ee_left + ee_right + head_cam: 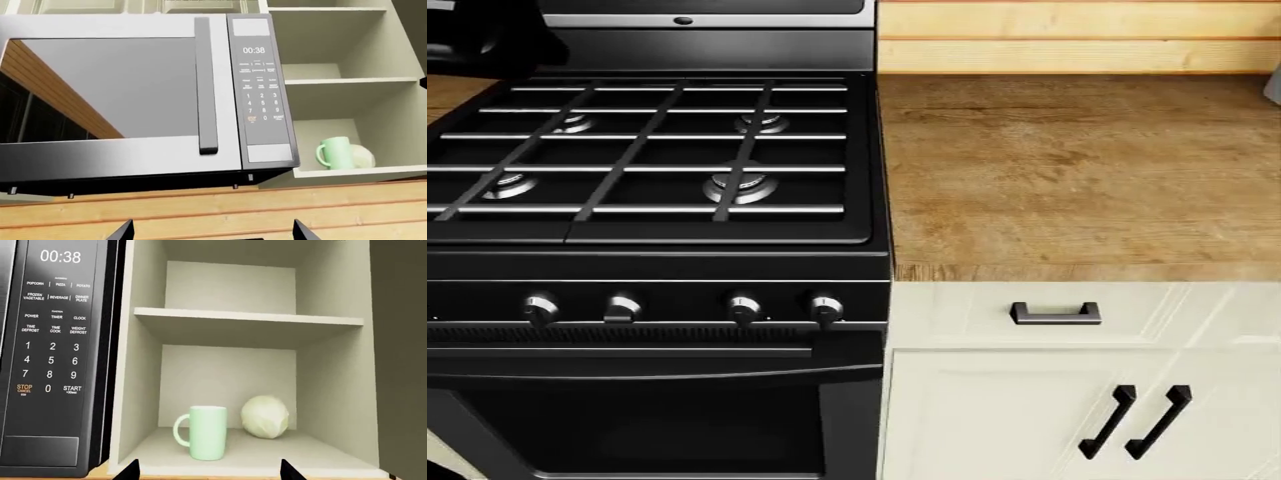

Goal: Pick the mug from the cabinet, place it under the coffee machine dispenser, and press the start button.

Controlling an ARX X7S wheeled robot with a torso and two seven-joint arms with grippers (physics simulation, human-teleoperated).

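The pale mint-green mug stands upright on the bottom shelf of the open cream cabinet, its loop handle turned toward the microwave. It also shows small in the left wrist view as the mug. My right gripper is open in front of the shelf edge, short of the mug, with nothing between its fingertips. My left gripper is open too, facing the wood wall below the microwave. The coffee machine dispenser is out of view. Only part of my left gripper shows in the head view.
A pale round cabbage sits right beside the mug, farther back. A steel microwave hangs next to the cabinet, its keypad close to my right gripper. Below are a black gas stove and wooden counter over cream drawers.
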